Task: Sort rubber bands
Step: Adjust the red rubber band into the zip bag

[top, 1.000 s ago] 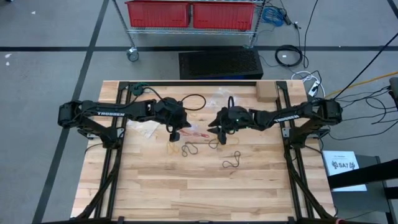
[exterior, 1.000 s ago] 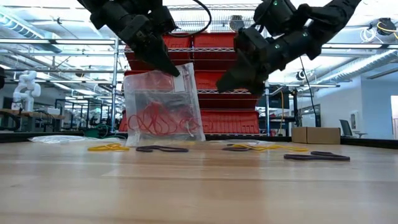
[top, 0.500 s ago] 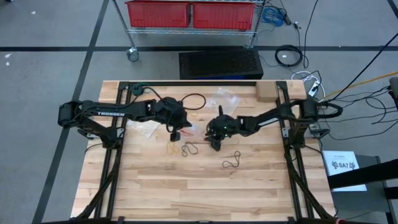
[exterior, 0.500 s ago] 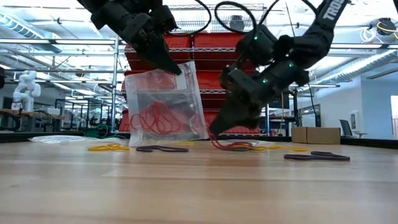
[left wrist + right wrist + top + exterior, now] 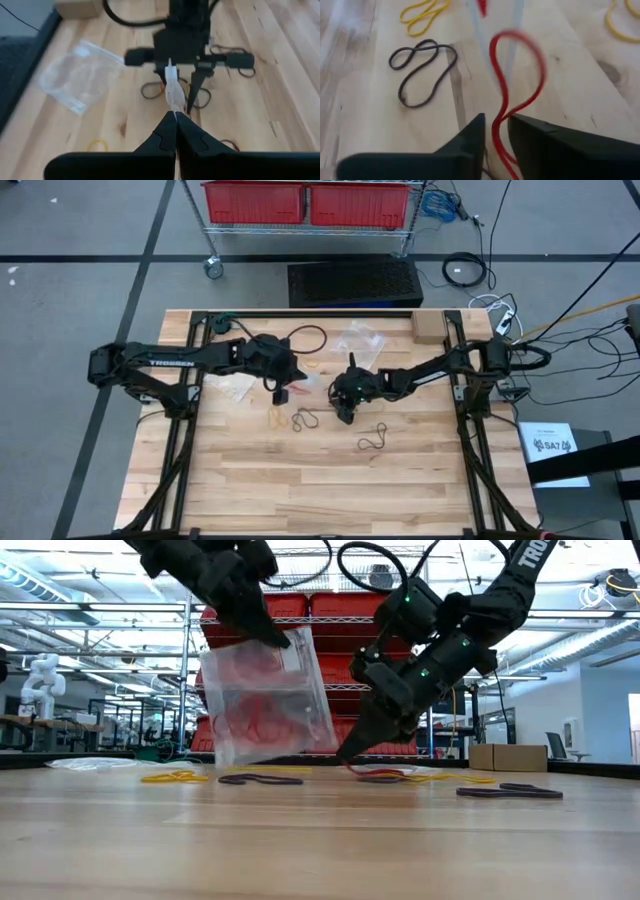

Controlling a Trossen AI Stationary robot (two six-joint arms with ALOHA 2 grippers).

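The left gripper [image 5: 272, 637] is clamped on the bag [image 5: 268, 700], which hangs above the table [image 5: 320, 840] with red bands inside. Beside it, the right gripper [image 5: 348, 753] is closing on a red band [image 5: 512, 95]; a thin grip could let it slip or snap away.

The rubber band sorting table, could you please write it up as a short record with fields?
left tool: shut on the clear bag, holding it up off the table
bag contents: red rubber bands
right tool: low over the table beside the bag, fingers closing around a red rubber band
loose on the table: black rubber bands, yellow rubber bands
spare bag: lying flat on the table
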